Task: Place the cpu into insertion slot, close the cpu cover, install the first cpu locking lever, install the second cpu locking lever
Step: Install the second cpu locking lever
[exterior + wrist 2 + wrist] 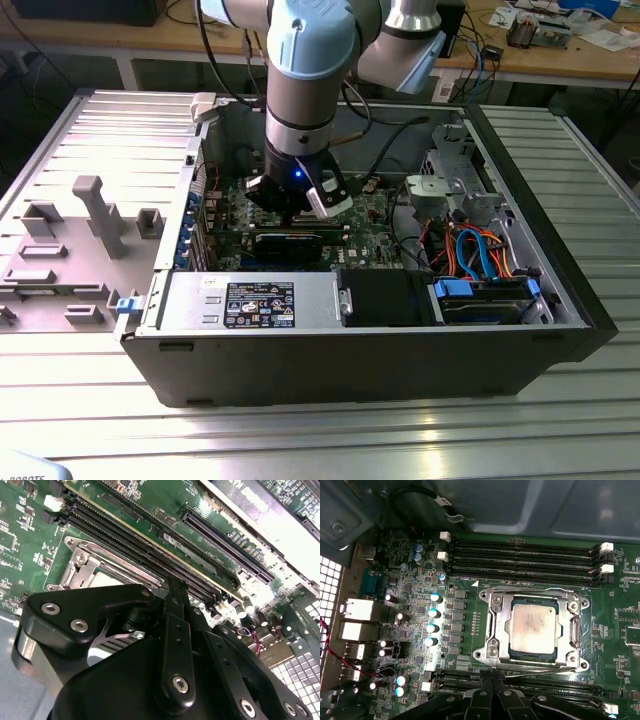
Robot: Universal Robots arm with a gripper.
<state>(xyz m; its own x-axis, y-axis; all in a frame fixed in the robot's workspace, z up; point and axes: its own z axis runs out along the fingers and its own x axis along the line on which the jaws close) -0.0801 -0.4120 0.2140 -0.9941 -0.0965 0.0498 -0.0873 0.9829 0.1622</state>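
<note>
One cpu [532, 627] sits seated in the one insertion slot [492, 652] on the green board [465, 570], with the cpu cover [572, 630] down around it — its window frames the chip's metal top. In the first wrist view two thin levers show: one along the slot's edge nearest the gripper [492, 692], one arched along the far edge. The gripper's fingers look pressed together, empty, just short of the slot; their tips are in view. In the second wrist view the gripper [172, 587] hides most of the slot.

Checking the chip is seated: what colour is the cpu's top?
Dull silver-grey, slightly smudged; the cpu shows best in the first wrist view.
</note>
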